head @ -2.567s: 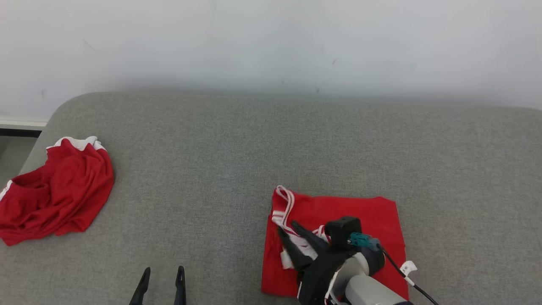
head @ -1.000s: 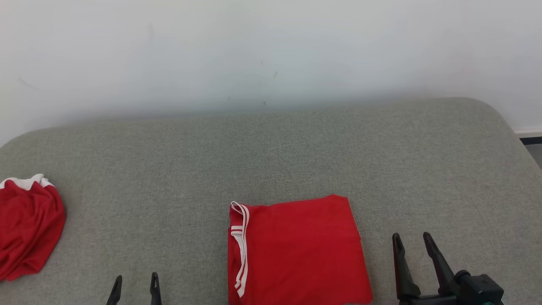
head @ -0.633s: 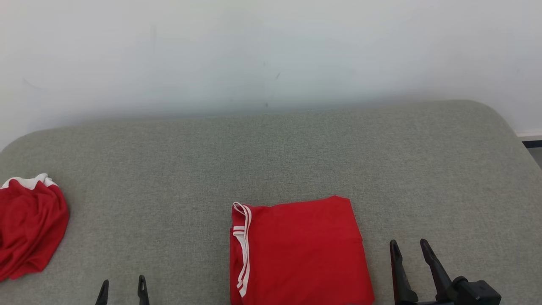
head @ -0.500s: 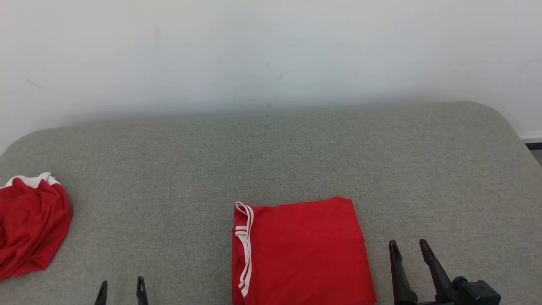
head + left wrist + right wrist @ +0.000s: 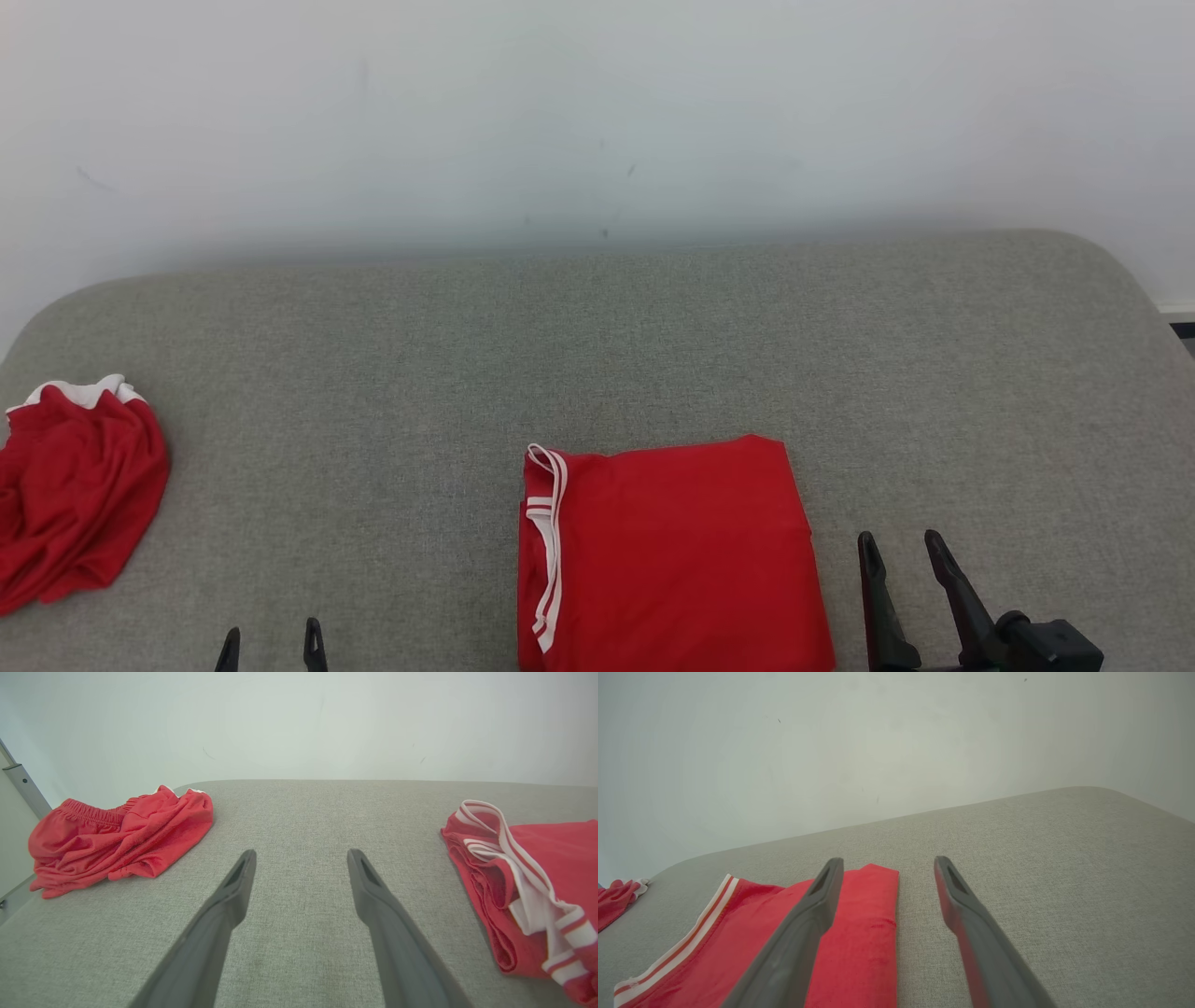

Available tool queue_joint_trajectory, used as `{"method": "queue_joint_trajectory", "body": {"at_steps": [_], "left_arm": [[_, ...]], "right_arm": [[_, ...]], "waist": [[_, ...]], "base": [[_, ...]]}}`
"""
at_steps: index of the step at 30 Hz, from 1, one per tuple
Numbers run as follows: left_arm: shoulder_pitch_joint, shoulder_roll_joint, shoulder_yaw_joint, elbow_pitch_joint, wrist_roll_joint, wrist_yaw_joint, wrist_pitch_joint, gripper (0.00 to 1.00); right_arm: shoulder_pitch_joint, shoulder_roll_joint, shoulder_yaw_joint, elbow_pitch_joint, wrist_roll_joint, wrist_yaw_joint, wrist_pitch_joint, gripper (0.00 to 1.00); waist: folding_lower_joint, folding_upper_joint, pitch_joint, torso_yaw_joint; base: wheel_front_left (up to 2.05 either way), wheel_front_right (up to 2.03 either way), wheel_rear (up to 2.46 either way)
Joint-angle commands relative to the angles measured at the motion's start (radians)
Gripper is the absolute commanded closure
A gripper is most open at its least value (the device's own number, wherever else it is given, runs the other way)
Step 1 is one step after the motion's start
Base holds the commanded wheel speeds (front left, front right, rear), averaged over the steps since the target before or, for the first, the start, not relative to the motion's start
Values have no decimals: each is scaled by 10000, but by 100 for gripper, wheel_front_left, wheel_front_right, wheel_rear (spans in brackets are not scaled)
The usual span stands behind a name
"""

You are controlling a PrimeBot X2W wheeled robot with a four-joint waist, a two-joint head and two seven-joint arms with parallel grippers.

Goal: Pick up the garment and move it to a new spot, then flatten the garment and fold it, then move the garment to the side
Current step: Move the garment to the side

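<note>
Head view is showing a folded red garment (image 5: 667,555) lying flat as a neat near-rectangle on a grey padded surface (image 5: 597,355), at the near edge and a little right of the middle. Its cloth is looking smooth and thin. Two narrow white stripes (image 5: 553,551) are running along its left edge, where the layers are stacking up. A second red garment (image 5: 79,495) is sitting well apart at the far left as a crumpled, rounded heap with white trim at its top. In the left wrist view a gathered elastic waistband is showing on it. That is making two red garments in all. The surface is covered in a coarse woven fabric and is curving off at rounded corners, and a plain pale wall (image 5: 597,112) is rising behind it.

The left gripper (image 5: 271,639) is hovering at the lower left, between the two garments and touching neither. Its two dark tapered fingers (image 5: 224,914) are spread wide with nothing between them. The right gripper (image 5: 900,541) is sitting just right of the folded garment, with a strip of grey showing between them. Its two fingers are likewise standing apart and empty.
</note>
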Motion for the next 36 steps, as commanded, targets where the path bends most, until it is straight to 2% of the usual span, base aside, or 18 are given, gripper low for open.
{"method": "queue_joint_trajectory", "body": {"at_steps": [1, 27, 36], "left_arm": [[32, -10, 15, 17, -9, 5, -35, 0], [72, -10, 73, 31, -43, -45, -35, 0], [-37, -10, -10, 95, -133, -51, -35, 0]], "right_arm": [[63, 26, 2, 29, -88, -21, -2, 0], [-29, 26, -90, 182, -104, -21, -1, 0], [-770, 23, -73, 999, -209, -21, -2, 0]], "waist": [[0, 0, 5, -2], [0, 0, 20, 102], [0, 0, 85, 145]], "base": [[0, 0, 0], [0, 0, 0], [0, 0, 0]]}}
